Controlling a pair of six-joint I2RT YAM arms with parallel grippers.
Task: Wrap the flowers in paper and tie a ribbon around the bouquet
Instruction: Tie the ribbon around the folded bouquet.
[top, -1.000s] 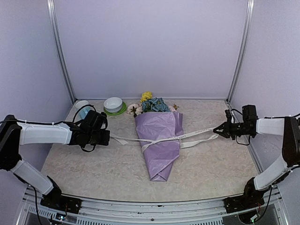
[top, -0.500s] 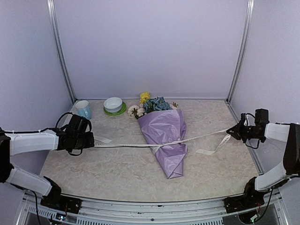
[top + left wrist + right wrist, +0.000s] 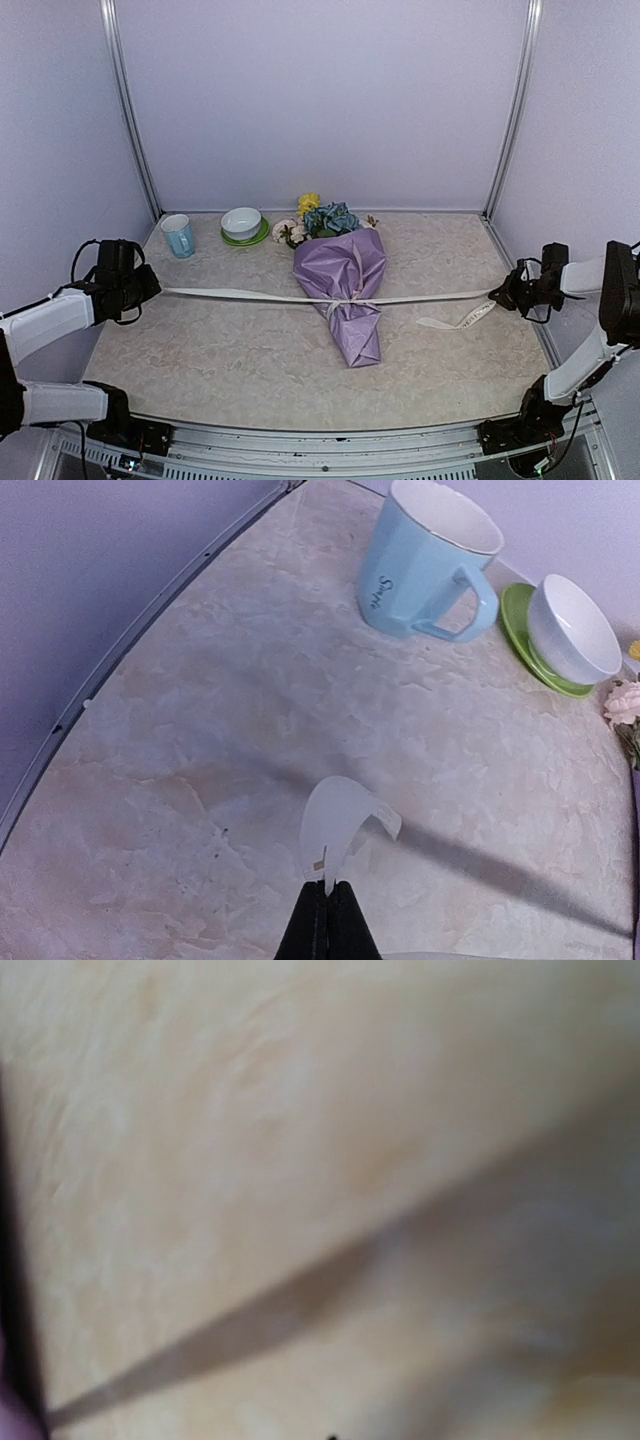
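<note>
Two grippers have drawn far apart in the last second, the left gripper [image 3: 152, 288] out to the left edge of the counter [image 3: 230, 350] and the right gripper [image 3: 500, 293] out to the right edge. The ribbon [image 3: 250, 295], which sagged loosely before, is now stretched in one straight line between them. Its crossing has cinched into the waist of the paper [image 3: 345, 268], so the knot around the bouquet [image 3: 345, 300] looks pulled tight, and the tie seems nearly done. The left gripper is pressed together on the ribbon, a short curl of it poking past the tips in the left wrist view. The right gripper pinches the other end, a loose tail trailing on the counter. The bouquet lies midway between them, well apart from both, with the flowers [image 3: 325, 218] pointing to the back wall.
</note>
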